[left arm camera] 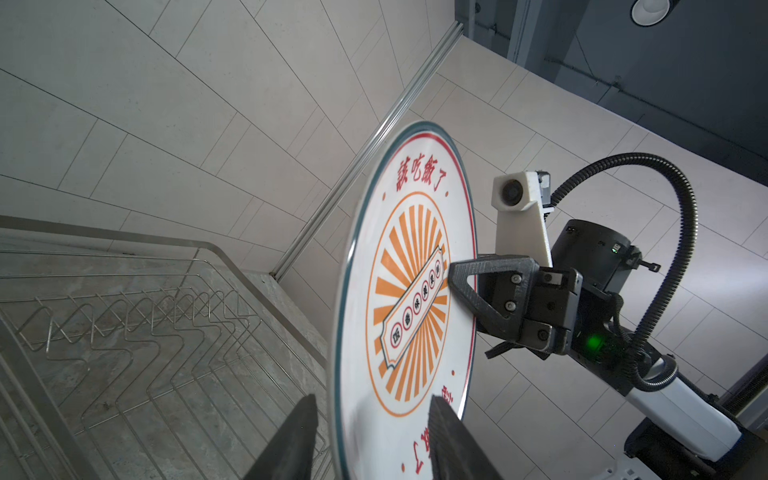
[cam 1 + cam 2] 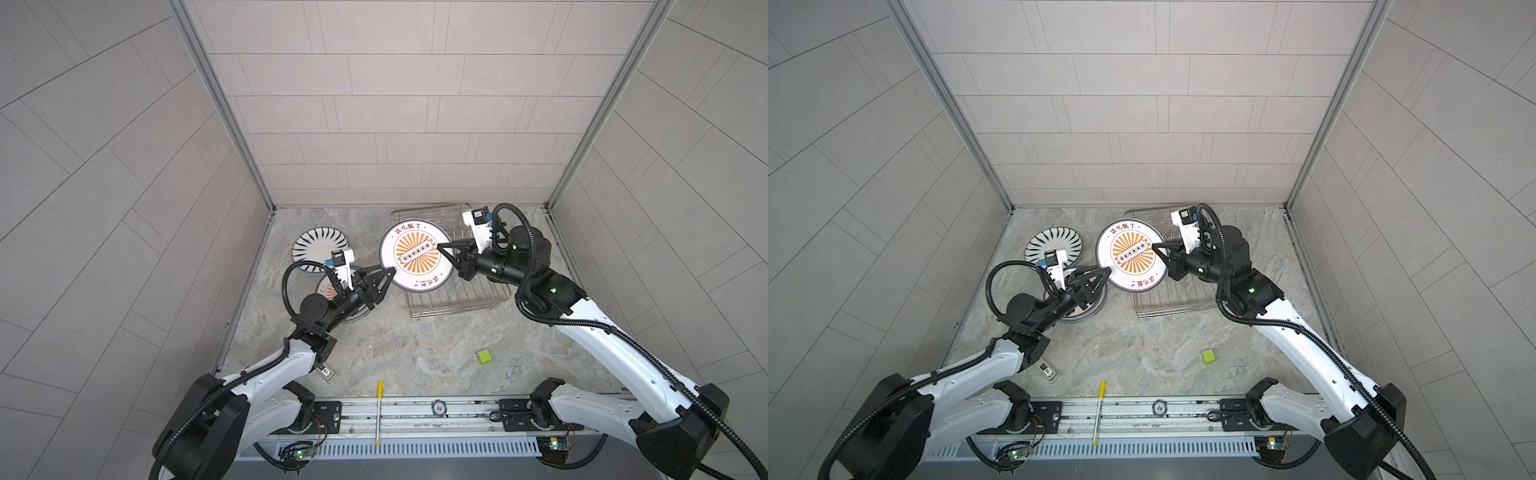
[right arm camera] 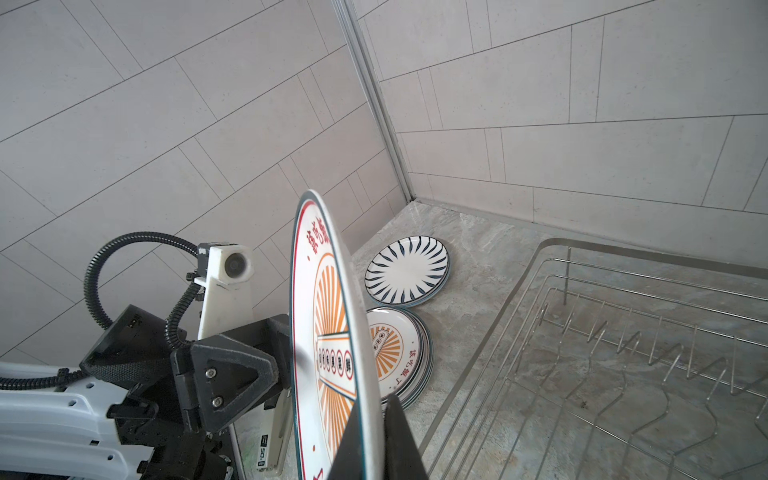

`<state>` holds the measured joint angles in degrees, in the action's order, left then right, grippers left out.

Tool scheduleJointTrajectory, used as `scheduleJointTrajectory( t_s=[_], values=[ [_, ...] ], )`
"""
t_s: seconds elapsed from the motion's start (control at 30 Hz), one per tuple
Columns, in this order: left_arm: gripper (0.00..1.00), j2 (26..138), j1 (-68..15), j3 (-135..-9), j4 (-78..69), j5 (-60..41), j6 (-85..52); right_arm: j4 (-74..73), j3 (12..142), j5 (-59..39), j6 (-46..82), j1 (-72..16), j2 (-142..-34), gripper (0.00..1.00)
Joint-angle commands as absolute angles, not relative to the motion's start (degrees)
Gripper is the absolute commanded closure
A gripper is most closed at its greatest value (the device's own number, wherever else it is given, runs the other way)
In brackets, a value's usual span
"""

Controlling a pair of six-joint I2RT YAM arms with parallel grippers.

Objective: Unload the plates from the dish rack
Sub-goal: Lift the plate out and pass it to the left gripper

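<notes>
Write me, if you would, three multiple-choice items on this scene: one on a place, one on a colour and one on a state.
1. Where does the striped plate lie?
A. flat on the table, left of the rack
B. inside the rack
C. held in the air

2. What colour is the cube?
A. red
B. green
C. blue

3. What is the right claw doing?
A. hanging open
B. resting shut and empty
C. gripping the raised plate by its rim

Answers:
1 A: both top views show it flat on the marble beside the rack.
2 B: it is lime green in both top views.
3 C: the right wrist view shows it pinching the rim.
</notes>
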<state>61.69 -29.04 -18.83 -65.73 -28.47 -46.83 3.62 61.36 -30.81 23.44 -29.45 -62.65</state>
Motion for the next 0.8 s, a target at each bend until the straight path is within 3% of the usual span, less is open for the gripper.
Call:
scheduleJointTrajectory(
  t_s=[0.0,0.1,0.57,0.77],
  values=[
    [0.63,61.01,-29.44,-19.07,-67.29,-28.68,-47.78,-0.83,60.82,-32.69,24.34,-29.36,-62.37,1.0],
    [0.65,60.83,-29.81,-19.07,-67.46,-28.62,-48.25,-1.38,60.46,-33.55,24.52,-29.45,-63.07,1.0],
    [1.0,56.84,-31.03,-18.91,-62.4,-24.65,-48.34,-1.06,59.04,-34.18,24.08,-29.67,-63.72,1.0],
    [1.0,53.98,-31.1,-18.12,-60.92,-23.07,-49.66,-0.03,59.33,-33.97,24.08,-29.79,-64.84,0.97]
  ],
)
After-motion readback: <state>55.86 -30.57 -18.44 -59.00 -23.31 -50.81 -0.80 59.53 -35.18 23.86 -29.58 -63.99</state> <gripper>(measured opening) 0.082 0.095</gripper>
